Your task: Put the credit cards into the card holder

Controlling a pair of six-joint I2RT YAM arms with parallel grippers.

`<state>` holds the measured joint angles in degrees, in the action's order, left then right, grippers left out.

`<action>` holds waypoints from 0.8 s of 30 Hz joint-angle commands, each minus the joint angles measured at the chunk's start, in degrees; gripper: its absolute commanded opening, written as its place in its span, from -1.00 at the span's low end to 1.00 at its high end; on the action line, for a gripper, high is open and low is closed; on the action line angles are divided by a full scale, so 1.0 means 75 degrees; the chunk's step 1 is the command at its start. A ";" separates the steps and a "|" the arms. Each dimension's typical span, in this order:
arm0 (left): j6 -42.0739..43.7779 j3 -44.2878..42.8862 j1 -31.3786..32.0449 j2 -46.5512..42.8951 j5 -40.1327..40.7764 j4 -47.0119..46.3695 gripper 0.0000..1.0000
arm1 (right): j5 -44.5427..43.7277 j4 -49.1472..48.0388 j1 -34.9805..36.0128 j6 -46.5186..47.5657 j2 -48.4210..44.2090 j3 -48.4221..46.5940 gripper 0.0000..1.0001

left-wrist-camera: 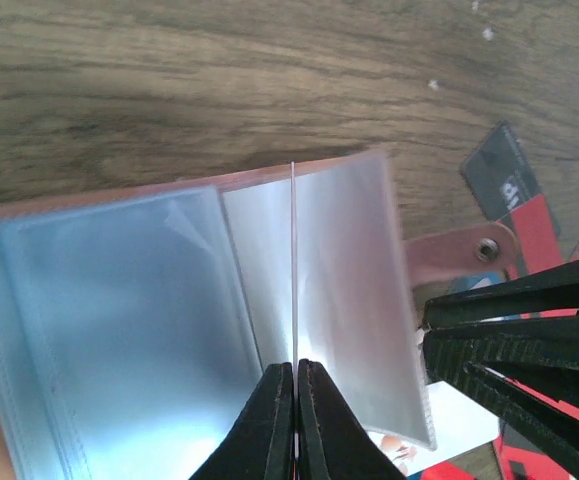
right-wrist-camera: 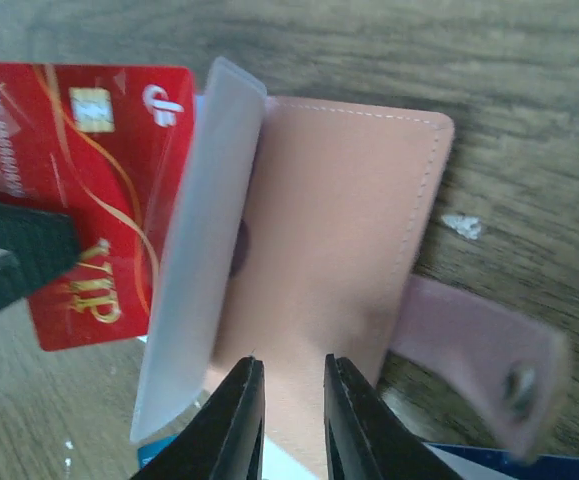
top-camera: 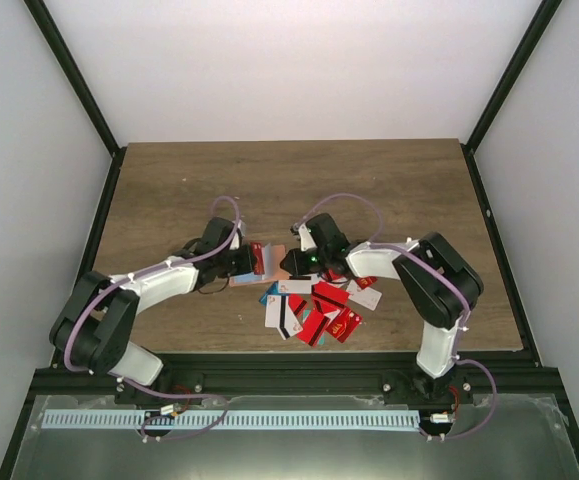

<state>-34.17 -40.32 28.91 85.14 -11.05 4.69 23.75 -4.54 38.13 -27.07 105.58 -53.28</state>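
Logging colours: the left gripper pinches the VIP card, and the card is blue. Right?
Not quite: the VIP card is red, as the right wrist view shows. The left gripper does pinch that card.

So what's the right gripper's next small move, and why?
Probably lower the right gripper to pin the flat salmon leather card holder: its jaws stand slightly apart, empty, above it, while the left gripper pinches the red VIP card.

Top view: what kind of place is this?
Likely a robot test cell: two arms bolted at the edge of a wooden table, enclosed by plain white walls and black frame bars.
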 commanded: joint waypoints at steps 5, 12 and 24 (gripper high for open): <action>0.0145 -0.0591 0.0224 0.0484 -0.0174 -0.0295 -0.92 | -0.0071 -0.0064 0.0014 -0.0228 -0.1068 0.0071 -0.58; 0.0373 -0.0605 0.0224 0.0686 -0.0265 -0.0469 -0.92 | 0.1360 -0.1330 -0.0167 -0.0819 -0.1306 0.0140 -0.52; 0.0455 -0.0379 0.0073 0.1146 -0.0641 -0.1189 -0.92 | 0.3299 -0.3299 -0.0437 -0.1393 0.0540 -0.0089 -0.51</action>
<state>-31.66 -43.92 29.89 92.47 -14.57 -1.30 44.34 -26.00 35.05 -37.19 105.23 -51.70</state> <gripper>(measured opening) 0.041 0.249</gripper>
